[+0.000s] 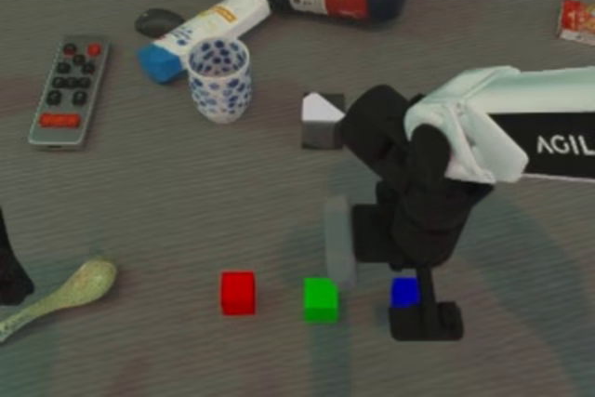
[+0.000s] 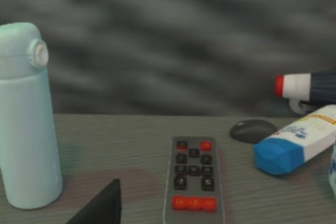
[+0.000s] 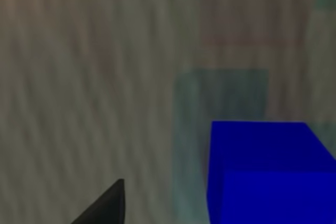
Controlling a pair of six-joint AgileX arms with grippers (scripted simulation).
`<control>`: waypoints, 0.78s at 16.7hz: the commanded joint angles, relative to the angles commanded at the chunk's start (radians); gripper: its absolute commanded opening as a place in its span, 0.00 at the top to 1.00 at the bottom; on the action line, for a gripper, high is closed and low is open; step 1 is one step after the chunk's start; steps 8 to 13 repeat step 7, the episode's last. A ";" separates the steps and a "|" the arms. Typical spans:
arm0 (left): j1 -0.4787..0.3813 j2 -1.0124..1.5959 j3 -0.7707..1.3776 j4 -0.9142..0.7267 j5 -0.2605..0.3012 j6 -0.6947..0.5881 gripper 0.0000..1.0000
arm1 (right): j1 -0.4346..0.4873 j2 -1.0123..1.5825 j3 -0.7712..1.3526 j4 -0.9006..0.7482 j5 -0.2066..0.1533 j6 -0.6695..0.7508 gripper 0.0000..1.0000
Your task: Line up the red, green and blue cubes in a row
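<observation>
A: Row status? 3 cubes near the front edge: red cube (image 1: 238,292), green cube (image 1: 321,299), blue cube (image 1: 403,292) at the right end.

B: Right gripper (image 1: 420,309) over blue; grip state, cannot tell. If releasing, lift straight up, no nudging. Left arm parked at the left edge.

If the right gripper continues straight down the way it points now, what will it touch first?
Most likely the blue cube: the right gripper hangs directly over it, though its height above the cube is unclear.
</observation>
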 joint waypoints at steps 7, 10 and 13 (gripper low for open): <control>0.000 0.000 0.000 0.000 0.000 0.000 0.00 | 0.002 -0.093 0.120 -0.216 0.000 -0.006 0.00; 0.000 0.000 0.000 0.000 0.000 0.000 0.00 | 0.002 -0.093 0.120 -0.216 0.000 -0.006 0.00; 0.000 0.000 0.000 0.000 0.000 0.000 0.00 | 0.002 -0.093 0.120 -0.216 0.000 -0.006 0.00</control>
